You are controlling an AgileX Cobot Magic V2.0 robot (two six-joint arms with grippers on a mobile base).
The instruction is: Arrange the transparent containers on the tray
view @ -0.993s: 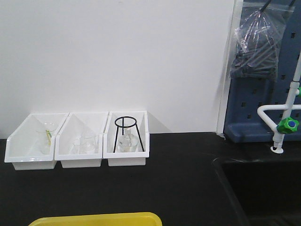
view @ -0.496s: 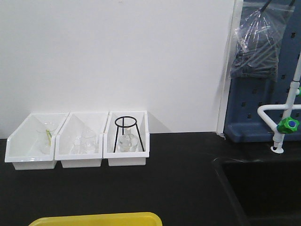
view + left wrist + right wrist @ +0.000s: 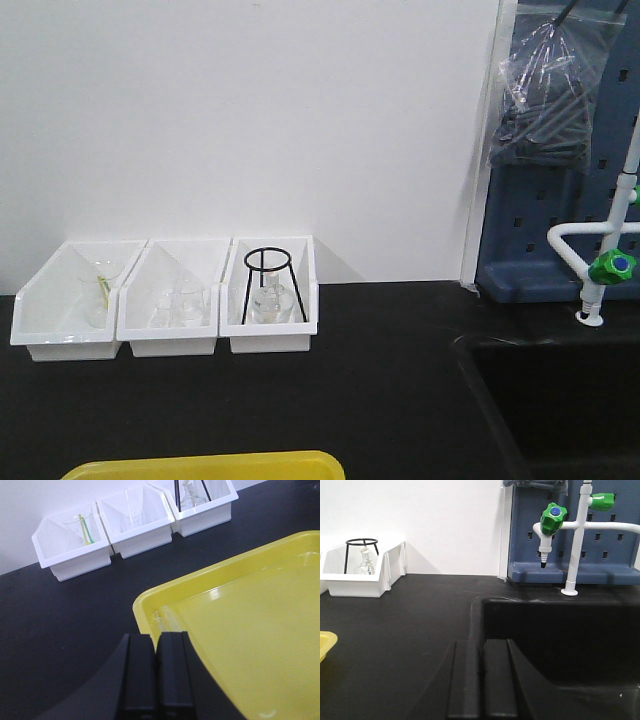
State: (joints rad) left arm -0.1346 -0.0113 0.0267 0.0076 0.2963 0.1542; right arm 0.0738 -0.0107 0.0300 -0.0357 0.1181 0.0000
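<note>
With both the left gripper (image 3: 156, 677) and right gripper (image 3: 481, 680) closed on nothing, the glassware (image 3: 268, 300) sits in white bins (image 3: 170, 300) beyond the empty yellow tray (image 3: 240, 630), so a good pick likely means opening wide first and descending straight.

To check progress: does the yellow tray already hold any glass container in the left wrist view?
No, the visible part of the yellow tray is bare, and the glass containers remain in the white bins.
</note>
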